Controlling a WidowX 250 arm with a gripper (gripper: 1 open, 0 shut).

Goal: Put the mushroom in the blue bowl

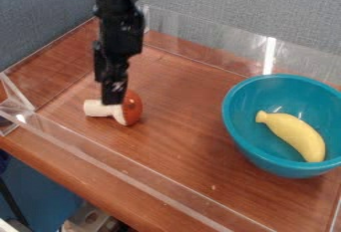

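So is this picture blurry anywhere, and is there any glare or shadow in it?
In the camera view, the end effector is slightly smeared, as if caught mid-motion, while the mushroom and blue bowl look sharper. Pale glare streaks show on the clear walls around the wooden table. Lighting is soft; only a faint shadow sits inside the bowl beside the banana.

A black end effector (114, 85) points straight down over the mushroom (115, 109), its fingers spread and their tips reaching down to the toy — whether they touch it cannot be told. The mushroom lies on its side on the wooden desk (180, 126), cream stem to the left, red-brown cap to the right. Well apart, at the right, sits the blue bowl (253, 136) with a yellow banana (294, 134) lying inside it. A low clear plastic wall (80, 141) rings the desk — behind it hangs a grey-blue backdrop (266, 12).
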